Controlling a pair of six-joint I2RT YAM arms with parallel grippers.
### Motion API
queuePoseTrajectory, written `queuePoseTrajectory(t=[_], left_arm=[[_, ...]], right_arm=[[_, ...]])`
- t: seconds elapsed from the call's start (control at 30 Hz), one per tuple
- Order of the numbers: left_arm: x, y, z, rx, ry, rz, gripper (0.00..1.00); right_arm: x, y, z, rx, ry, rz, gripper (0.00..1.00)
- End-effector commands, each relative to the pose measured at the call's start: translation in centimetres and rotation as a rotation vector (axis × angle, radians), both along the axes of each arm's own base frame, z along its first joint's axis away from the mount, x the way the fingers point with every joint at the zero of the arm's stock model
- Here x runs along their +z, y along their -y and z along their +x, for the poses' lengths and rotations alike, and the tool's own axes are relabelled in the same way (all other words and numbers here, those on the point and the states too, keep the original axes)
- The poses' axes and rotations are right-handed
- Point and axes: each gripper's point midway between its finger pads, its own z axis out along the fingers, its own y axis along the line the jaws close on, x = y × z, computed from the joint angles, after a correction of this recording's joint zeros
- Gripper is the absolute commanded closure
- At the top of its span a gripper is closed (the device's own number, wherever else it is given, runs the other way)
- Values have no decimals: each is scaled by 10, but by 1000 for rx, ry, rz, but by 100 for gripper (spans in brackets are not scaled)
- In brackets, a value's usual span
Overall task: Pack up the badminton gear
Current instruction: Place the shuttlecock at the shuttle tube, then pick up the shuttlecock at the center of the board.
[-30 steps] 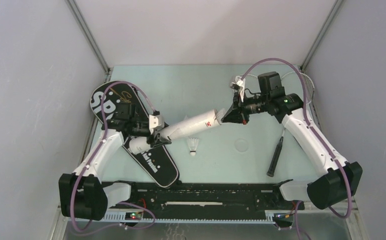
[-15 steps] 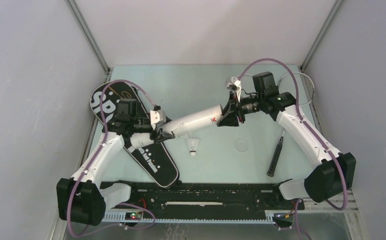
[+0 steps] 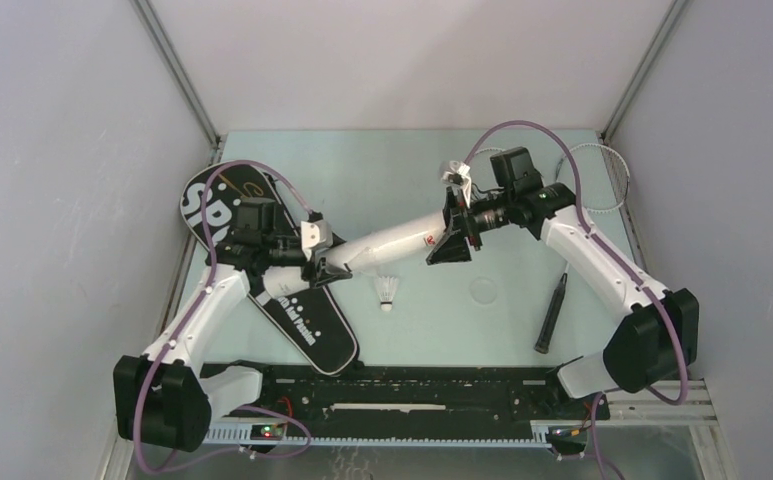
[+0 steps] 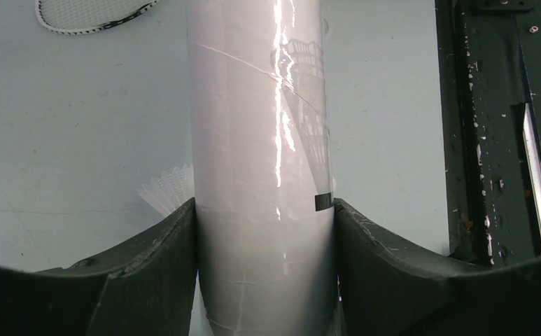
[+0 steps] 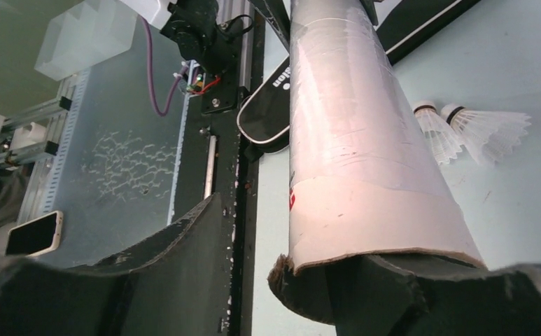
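So the long white tube is up off the desk, running slantwise across the middle with its left end nearer and its right end farther back. The left gripper is clamped on the left end. In the left wrist view both fingers are pressed flat against the tube's sides, so that's a solid grip.

The right gripper is at the tube's open right end with its jaws spread. From the right wrist cam, one finger stands clear of the tube with a gap showing, while the cardboard rim sits against the other one. So it's not squeezing anything.

The black racquet-shaped bag lies on the left side of the desk, partly under the left arm, with big white lettering on its head. A shuttlecock sits on the desk just near of the tube's middle. The right wrist cam actually shows two feather skirts side by side there.

One racquet is over on the right, black handle toward the near side and strung head at the far right corner, with the shaft partly hidden by the right arm.
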Motion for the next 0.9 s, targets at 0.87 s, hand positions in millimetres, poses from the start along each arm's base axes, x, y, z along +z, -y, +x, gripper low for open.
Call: queuePoseTrajectory(t=[0.87], left_arm=[[54, -70, 73, 525, 2, -105, 60]], right_arm=[[-59, 19, 27, -239, 232, -274, 18]])
